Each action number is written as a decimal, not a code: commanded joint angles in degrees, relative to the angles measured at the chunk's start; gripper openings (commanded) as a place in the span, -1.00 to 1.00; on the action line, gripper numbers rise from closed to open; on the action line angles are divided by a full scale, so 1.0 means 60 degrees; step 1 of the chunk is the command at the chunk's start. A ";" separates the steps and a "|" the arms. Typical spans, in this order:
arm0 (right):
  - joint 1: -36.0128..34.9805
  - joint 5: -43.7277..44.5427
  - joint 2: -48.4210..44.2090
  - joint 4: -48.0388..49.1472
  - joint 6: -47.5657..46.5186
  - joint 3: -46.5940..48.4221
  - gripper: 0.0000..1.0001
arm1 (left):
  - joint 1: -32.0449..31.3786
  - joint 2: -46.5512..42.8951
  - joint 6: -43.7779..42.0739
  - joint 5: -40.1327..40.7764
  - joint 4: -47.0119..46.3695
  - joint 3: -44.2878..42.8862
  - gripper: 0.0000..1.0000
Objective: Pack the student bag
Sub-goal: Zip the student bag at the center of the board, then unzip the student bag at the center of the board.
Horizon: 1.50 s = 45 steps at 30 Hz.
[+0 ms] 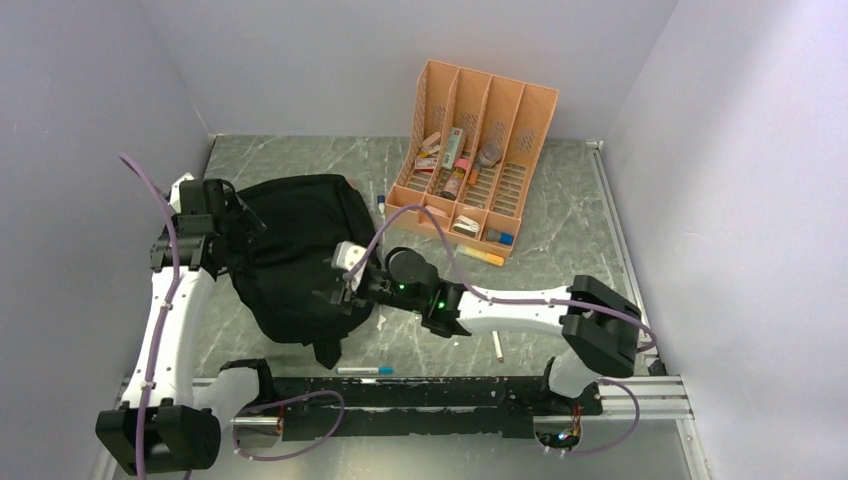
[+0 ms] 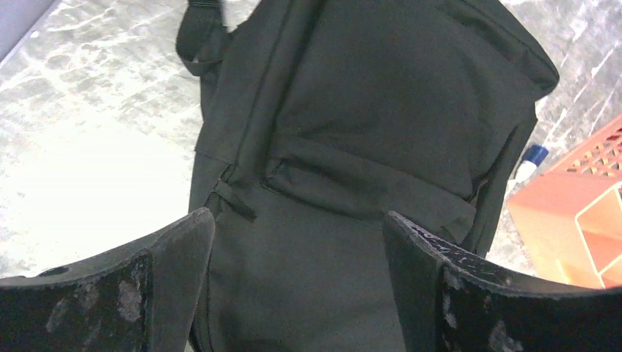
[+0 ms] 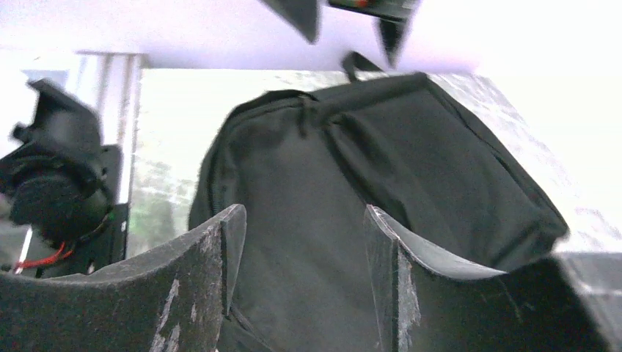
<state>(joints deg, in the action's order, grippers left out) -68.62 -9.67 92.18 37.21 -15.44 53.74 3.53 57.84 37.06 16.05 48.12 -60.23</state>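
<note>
I am noting the large soft black fabric backpack (image 1: pixel 295 245) lying flat on the grey marbled counter (image 1: pixel 560 230), apparently closed. I am holding the left pincer (image 2: pixel 293 227) and right pincer (image 3: pixel 301 220) spread and empty at its opposite edges, presumably positioning to open it.

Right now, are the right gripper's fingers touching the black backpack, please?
Cannot tell: the right wrist view shows the open fingers framing the black backpack, with neither contact nor gap plain; the top view hides their height.

Nothing is legible; labels on the small packets (image 1: pixel 430 155) in the orange slotted plastic organizer (image 1: pixel 535 110) are too small to read.
</note>
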 commanded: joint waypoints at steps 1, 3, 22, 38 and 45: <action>0.0251 0.2955 -0.0570 -0.0530 0.1804 -0.0229 0.28 | -0.0086 0.0036 -0.0604 -0.1003 -0.0810 0.0253 0.77; 0.0459 0.3555 -0.0650 -0.0941 0.2336 -0.0265 0.28 | -0.0104 0.0063 -0.0630 -0.1023 -0.0893 0.0305 0.78; 0.3512 0.1438 0.1157 -0.5269 0.7300 0.1392 0.30 | -0.0294 0.0781 -0.0440 -0.1351 -0.1339 0.1408 0.86; 0.3054 0.0669 0.3021 -0.6532 0.6243 0.2701 0.05 | -0.0352 0.1091 -0.0728 -0.1943 -0.1799 0.1625 0.64; 0.2941 0.1296 0.2684 -0.6865 0.5837 0.1900 -0.05 | -0.0394 0.0848 -0.0681 -0.2630 -0.2630 0.1447 0.55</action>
<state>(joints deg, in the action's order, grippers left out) -50.59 -3.99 109.34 -0.71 22.15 68.25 1.69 64.27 33.41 4.86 38.09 -50.43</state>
